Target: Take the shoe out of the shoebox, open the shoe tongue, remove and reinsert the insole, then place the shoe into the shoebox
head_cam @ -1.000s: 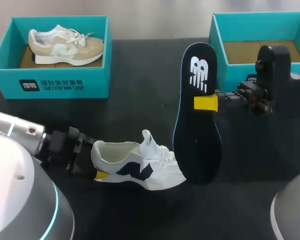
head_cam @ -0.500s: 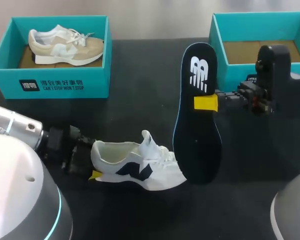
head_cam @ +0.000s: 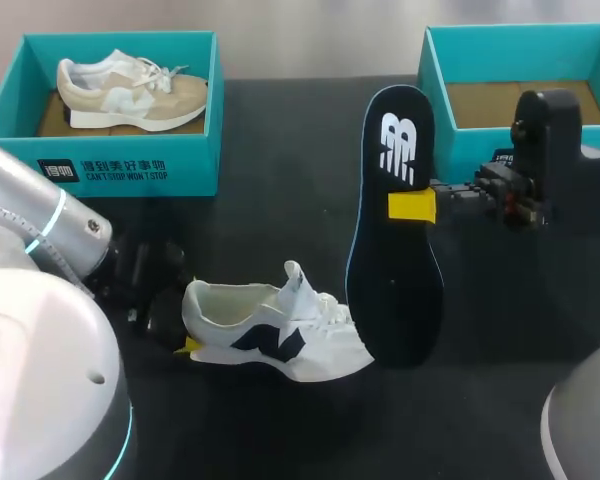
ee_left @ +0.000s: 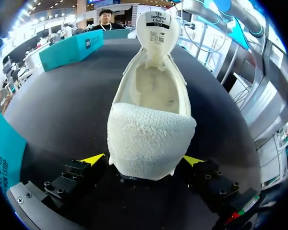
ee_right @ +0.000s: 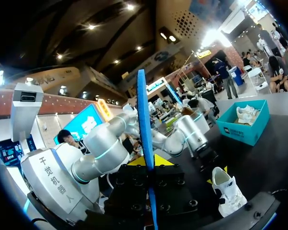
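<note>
A white shoe with a navy side mark lies on the black table, toe to the right and tongue raised. My left gripper is at its heel. In the left wrist view the knit heel sits between the gripper's open fingers, a yellow tip on either side. The shoe's inside shows pale and bare. My right gripper is shut on the dark insole and holds it in the air, its logo end towards the far side. In the right wrist view the insole shows edge-on between the fingers.
An open teal shoebox with a brown liner stands at the back right, behind the insole. A second teal box at the back left holds a beige shoe.
My left arm has swung round behind the shoe's heel, its forearm now higher in the head view. The shoe, the insole and my right arm have not moved.
</note>
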Robot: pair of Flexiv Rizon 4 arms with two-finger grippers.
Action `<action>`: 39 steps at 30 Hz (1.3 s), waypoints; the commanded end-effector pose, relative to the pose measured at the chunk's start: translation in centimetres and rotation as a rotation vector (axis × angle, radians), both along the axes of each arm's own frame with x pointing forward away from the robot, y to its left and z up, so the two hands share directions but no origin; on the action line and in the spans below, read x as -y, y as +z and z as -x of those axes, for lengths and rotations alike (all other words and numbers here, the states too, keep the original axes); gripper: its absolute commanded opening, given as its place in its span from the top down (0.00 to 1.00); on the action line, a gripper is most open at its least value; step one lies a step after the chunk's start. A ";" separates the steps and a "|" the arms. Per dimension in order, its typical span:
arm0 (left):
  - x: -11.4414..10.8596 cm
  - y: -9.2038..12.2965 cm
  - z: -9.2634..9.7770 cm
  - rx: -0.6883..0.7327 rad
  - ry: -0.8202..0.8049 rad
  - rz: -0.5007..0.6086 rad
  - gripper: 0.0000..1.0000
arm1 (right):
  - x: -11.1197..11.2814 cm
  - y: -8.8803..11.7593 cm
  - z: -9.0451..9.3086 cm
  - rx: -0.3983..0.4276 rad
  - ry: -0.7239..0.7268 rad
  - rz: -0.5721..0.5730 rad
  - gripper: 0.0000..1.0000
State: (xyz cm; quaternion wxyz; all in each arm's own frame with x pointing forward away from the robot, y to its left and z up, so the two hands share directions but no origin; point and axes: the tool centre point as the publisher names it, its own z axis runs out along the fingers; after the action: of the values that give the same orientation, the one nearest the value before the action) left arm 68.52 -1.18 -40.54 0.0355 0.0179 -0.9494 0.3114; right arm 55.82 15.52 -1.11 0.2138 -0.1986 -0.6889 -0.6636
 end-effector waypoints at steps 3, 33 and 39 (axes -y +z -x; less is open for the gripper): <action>0.1 0.2 -0.1 -0.005 -0.005 -0.033 0.00 | 0.0 0.0 0.5 0.000 -0.011 0.001 1.00; -1.8 3.0 0.0 0.095 -0.150 -0.545 0.00 | 0.0 0.0 0.5 0.000 -0.011 0.001 1.00; -1.2 3.4 0.0 0.115 -0.175 -0.581 0.00 | 0.0 0.0 0.5 0.000 -0.011 0.001 1.00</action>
State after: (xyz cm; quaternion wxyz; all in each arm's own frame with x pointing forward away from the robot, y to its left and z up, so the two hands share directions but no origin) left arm 68.55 0.48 -37.49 0.0039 -0.0701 -0.9961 0.0536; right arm 55.82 15.52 -1.11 0.2138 -0.1986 -0.6888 -0.6636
